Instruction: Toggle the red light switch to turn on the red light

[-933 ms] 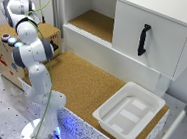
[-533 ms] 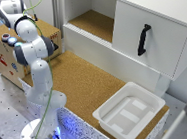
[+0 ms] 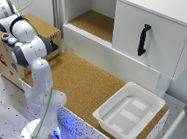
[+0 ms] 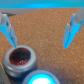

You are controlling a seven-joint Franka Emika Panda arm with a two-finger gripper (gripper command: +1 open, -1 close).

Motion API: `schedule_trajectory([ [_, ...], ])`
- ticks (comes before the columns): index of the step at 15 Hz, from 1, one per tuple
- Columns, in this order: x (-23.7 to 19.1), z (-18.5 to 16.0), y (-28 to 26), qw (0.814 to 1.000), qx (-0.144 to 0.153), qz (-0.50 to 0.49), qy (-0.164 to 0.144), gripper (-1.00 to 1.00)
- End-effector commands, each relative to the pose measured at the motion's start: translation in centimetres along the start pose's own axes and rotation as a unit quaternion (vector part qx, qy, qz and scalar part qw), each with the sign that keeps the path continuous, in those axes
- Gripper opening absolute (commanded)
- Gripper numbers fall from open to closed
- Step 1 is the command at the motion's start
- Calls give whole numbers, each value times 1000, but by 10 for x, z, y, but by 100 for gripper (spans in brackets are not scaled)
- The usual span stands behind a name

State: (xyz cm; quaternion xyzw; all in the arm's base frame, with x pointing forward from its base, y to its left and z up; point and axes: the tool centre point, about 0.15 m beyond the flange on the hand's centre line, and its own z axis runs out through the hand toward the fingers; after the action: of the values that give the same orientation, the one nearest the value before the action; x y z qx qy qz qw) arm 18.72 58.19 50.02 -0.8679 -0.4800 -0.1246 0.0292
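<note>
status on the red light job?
Done: arm is over the wooden box, with the red light below the gripper. In hand: nothing; fingers spread, touching nothing. Left: red light looks dark, so the switch seems untoggled; I can't see the switch in either view.

The white tray (image 3: 128, 113) sits on the cork table (image 3: 84, 82), below the cabinet (image 3: 142, 32).

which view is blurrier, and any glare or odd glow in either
Wrist view: blurrier; the gripper fingers are smeared and tinted blue, and the red light is soft-edged beside a glowing bluish cap. Exterior view: soft and low in detail, blue glow at the arm's base, no strong glare on the white tray.
</note>
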Motion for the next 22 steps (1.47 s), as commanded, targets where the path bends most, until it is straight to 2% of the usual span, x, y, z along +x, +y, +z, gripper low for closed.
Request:
schedule_trajectory([
  [1, 39, -19, -26, 996, -18, 11, -90, -100],
  [2, 34, -19, -30, 995, -27, 10, -93, -100],
  [5, 15, -15, -39, 994, -18, 8, -104, -100],
  [7, 13, -9, -32, 995, -2, 28, -97, -100],
  [10, 17, -8, -31, 996, 7, 28, -87, -100],
  [14, 18, 2, -33, 995, 8, 11, -102, -100],
  [19, 24, 26, -32, 992, 33, 6, -121, -100],
  [22, 26, 42, -30, 991, 38, 6, -131, -100],
])
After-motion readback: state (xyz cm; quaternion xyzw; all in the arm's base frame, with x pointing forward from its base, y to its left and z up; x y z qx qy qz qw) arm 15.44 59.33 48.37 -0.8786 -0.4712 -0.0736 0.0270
